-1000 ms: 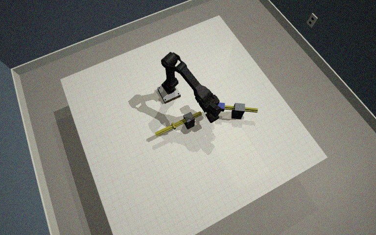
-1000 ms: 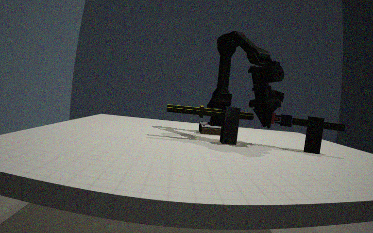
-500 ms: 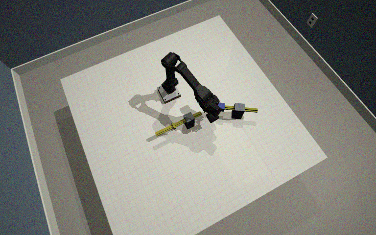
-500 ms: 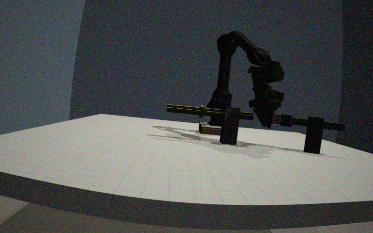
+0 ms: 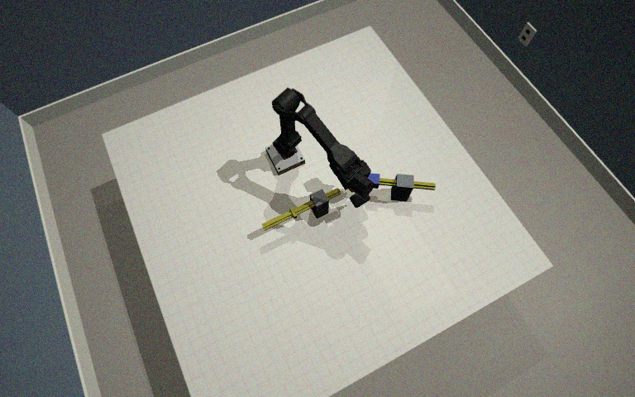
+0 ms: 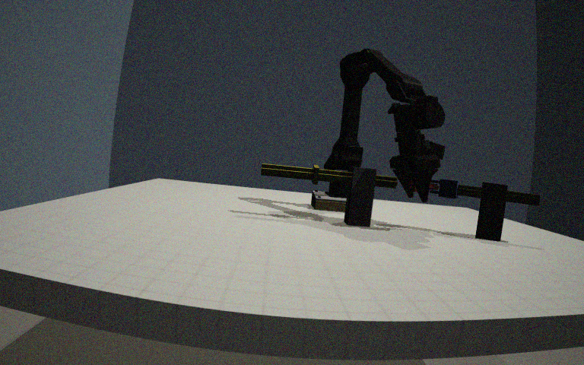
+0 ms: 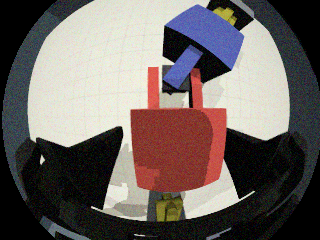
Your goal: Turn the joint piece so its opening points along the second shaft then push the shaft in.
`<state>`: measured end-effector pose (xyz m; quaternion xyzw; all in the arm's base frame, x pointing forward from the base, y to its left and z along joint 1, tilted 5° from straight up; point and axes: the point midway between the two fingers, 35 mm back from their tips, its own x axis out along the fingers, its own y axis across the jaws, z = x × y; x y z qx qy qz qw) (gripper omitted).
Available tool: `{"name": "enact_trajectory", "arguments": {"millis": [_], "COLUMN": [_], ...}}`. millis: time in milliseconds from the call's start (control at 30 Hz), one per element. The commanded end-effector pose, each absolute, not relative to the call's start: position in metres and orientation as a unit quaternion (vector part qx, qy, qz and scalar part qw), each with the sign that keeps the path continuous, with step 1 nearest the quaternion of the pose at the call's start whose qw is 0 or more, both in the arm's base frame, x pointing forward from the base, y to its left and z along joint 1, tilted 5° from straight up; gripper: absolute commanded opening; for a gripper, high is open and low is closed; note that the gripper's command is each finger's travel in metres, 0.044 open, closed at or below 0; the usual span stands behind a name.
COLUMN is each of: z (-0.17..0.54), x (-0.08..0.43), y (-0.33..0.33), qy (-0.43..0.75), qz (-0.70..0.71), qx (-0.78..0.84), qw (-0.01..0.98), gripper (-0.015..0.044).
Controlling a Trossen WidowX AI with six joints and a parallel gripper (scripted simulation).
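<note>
The red square joint piece (image 7: 172,150) is between the fingers of my gripper (image 6: 417,198) (image 7: 170,130), which is open with a gap on each side. Its two red arms reach to the blue hinge part (image 5: 374,179) (image 6: 448,188) (image 7: 210,35) on the fixed shaft (image 5: 425,185) (image 6: 527,198). The piece is angled away from that shaft and appears roughly in line with the second shaft (image 5: 275,221) (image 6: 286,169) (image 7: 169,210). The second shaft's near end is short of the piece. The piece's opening is hidden.
The second shaft passes through a dark block (image 5: 319,205) (image 6: 358,201) and carries a small yellow collar (image 5: 293,212) (image 6: 315,173) on its far side. Another dark block (image 5: 401,191) (image 6: 492,212) holds the fixed shaft. The arm's base plate (image 5: 288,165) stands behind.
</note>
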<state>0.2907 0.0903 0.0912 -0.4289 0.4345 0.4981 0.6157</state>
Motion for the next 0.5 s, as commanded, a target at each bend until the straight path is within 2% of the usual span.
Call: {"name": "enact_trajectory", "arguments": {"millis": [0, 467], "z": [0.091, 0.112], "x": [0.291, 0.287], "y": [0.090, 0.092], "qy": [0.435, 0.541], "qz": [0.498, 0.410], "qx": [-0.429, -0.517], "qw": [0.616, 0.521], "gripper": [0.0440, 0.0440]}}
